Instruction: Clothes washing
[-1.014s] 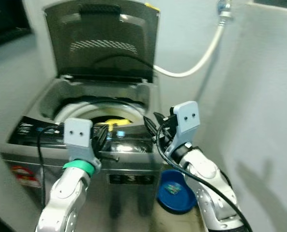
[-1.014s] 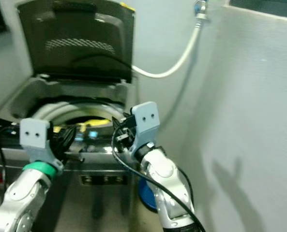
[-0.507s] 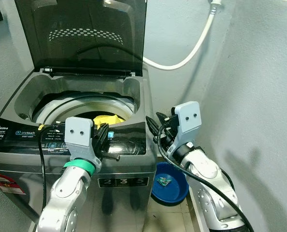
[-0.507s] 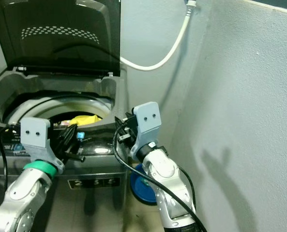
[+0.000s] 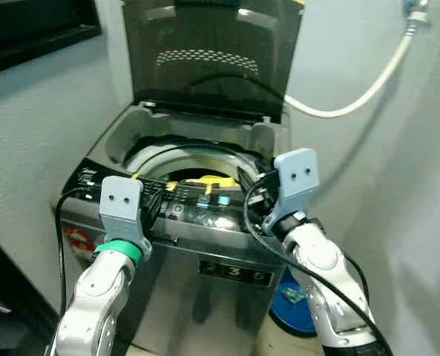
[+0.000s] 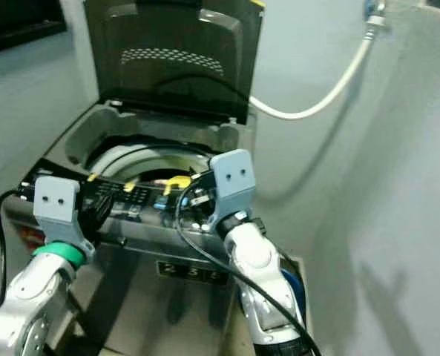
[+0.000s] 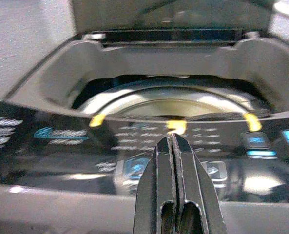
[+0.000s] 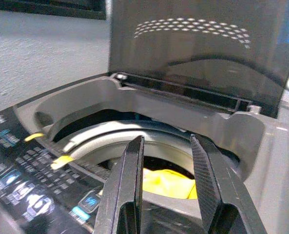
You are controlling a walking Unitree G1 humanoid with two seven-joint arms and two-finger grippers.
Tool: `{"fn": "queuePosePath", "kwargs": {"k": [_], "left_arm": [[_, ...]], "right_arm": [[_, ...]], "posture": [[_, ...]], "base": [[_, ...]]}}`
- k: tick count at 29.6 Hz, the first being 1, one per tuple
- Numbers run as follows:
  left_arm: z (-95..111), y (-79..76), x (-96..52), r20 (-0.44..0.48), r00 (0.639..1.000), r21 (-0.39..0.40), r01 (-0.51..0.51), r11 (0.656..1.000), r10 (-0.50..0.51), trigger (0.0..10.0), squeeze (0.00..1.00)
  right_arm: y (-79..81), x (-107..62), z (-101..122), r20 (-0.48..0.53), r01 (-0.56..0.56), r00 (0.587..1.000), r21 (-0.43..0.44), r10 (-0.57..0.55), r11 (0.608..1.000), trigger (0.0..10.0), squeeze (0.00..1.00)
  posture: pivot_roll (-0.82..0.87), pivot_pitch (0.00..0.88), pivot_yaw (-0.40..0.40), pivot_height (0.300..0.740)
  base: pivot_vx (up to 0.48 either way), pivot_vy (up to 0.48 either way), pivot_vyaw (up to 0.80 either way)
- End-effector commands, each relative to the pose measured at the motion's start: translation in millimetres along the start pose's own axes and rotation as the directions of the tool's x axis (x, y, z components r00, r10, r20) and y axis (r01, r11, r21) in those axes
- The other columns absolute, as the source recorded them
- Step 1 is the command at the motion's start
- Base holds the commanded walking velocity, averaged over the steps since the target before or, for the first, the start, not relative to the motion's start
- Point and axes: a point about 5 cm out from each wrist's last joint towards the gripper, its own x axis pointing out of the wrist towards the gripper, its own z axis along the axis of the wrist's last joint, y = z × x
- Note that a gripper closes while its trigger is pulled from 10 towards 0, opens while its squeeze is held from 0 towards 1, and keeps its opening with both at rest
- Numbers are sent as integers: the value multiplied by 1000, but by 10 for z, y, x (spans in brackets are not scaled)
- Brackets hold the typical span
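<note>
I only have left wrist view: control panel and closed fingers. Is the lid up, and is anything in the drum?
Observer: The washing machine lid stands fully open, tilted back toward the wall.
Operator: Load inside?
Observer: Yes, a yellow garment lies in the drum, seen past the right gripper, whose fingers are open with nothing between them.
Operator: Where is my left gripper relative to the machine?
Observer: The left gripper hovers over the front control panel, on the machine's left half, fingers shut and holding nothing.
Operator: Anything on the floor?
Observer: A blue basin sits on the floor to the right of the machine, partly behind the right arm.
</note>
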Motion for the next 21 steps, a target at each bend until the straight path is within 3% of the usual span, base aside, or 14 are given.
{"fn": "queuePosePath", "kwargs": {"k": [1, 2, 5, 10, 12, 14, 15, 21], "left_arm": [[-37, 38, 21, -22, 999, 16, -32, 999, 33, 10000, 0], [-12, 112, 50, 27, 995, 20, -98, 995, 97, 10000, 0], [40, 207, 70, 107, 978, 10, -179, 984, 177, 10000, 0], [47, 261, 44, 150, 970, -4, -195, 981, 193, 10000, 0], [-21, 252, 15, 106, 971, -56, -210, 976, 215, 10000, 0], [-109, 152, -19, 50, 992, -42, -117, 992, 119, 10000, 0], [-172, 109, -45, 44, 998, 38, -55, 998, 54, 10000, 0], [-220, 109, -69, 33, 999, 61, -38, 997, 36, 10000, 0]], "right_arm": [[-76, -9, -52, -10, 52, 999, 11, -52, 999, 10000, 0], [-160, -27, -107, -27, 95, 995, 39, -94, 995, 10000, 0], [-220, -43, -174, -59, 118, 992, 72, -114, 990, 10000, 0], [-190, -54, -246, -91, 84, 993, 69, -78, 994, 10000, 0], [-199, -70, -273, -96, 55, 994, 61, -49, 997, 10000, 0], [-246, -81, -296, -86, 38, 996, 84, -31, 996, 10000, 0], [-266, -81, -333, -99, 43, 994, 89, -34, 995, 10000, 0], [-252, -77, -333, -100, 41, 995, 118, -30, 992, 10000, 0]], "posture": [[-20, 0, 44, 740], [-18, 0, 44, 740], [-18, 0, 9, 740], [-10, 0, 14, 740], [19, 0, 21, 740], [34, 0, 26, 740], [22, 0, 29, 740], [9, 0, 56, 740]], "base": [[0, 0, 800], [0, 0, 800], [0, 0, 800], [0, 0, 800], [0, 0, 800], [0, 0, 800], [0, 0, 800], [0, 0, 800]]}}
